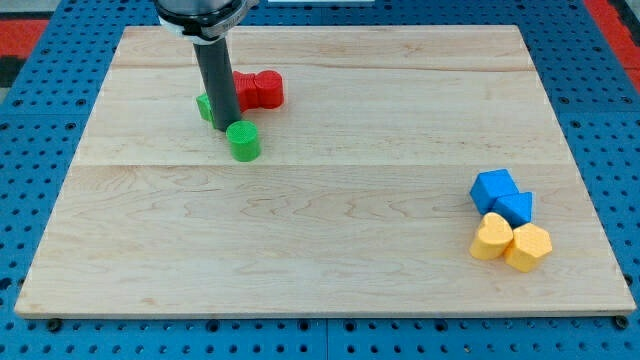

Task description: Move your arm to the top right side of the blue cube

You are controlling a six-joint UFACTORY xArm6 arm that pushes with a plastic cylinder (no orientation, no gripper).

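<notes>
At the view's upper left, the bare, empty tip (223, 126) sits between the green blocks (242, 140) beside the red blocks (258, 90), so the approach seems barely begun, calling for a long rightward slide to just above-right of the blue cube (494, 189) behind the yellow blocks (510, 241).

The table (330, 240) is pale wood with a faint lengthwise grain. It lies on a blue perforated base (50, 80), with red showing at the view's top corners. The rod is dark grey. Blocks: two green, two red, two blue, two yellow.
</notes>
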